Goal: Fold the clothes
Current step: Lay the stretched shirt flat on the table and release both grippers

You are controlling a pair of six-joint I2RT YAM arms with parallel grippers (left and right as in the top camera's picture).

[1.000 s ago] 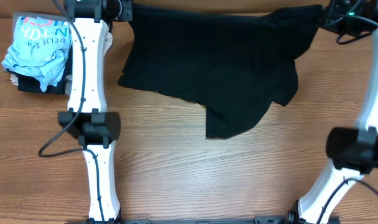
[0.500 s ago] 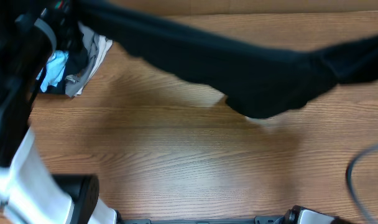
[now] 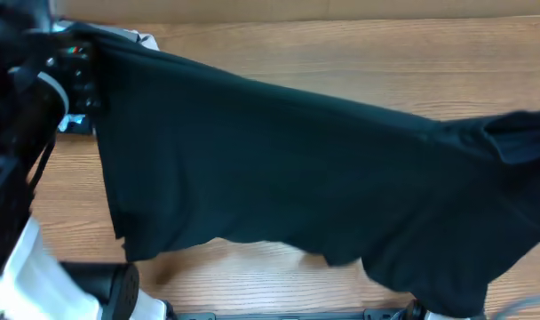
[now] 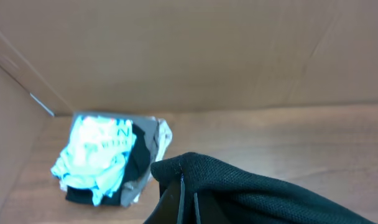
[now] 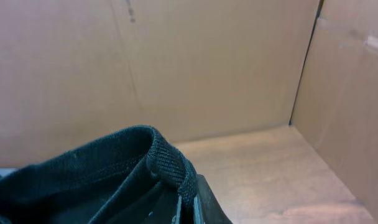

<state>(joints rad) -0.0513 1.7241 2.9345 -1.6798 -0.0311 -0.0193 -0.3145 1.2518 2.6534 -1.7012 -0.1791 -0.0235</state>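
Left tool is pinched almost closed on a bunched corner of the black garment — its two fingers stand close together, with the fabric spilling over them toward 4 o'clock. At about 8 o'clock in that wrist view a crumpled light-blue T-shirt with printed letters lies on top of grey folded clothes on the wooden desk, against a cardboard wall. The right tool is likewise clamped nearly closed on a ribbed, stitched edge of the same garment, which humps over its fingers and fills the frame from 6 to 9 o'clock; more cardboard stands behind it. From overhead the garment hangs as one broad dark sheet stretched from 10 o'clock across to 4 o'clock, its lower edge ragged and loose near 6 o'clock, covering most of the desk. The left arm — black and white, blurred — fills the 9 o'clock edge.
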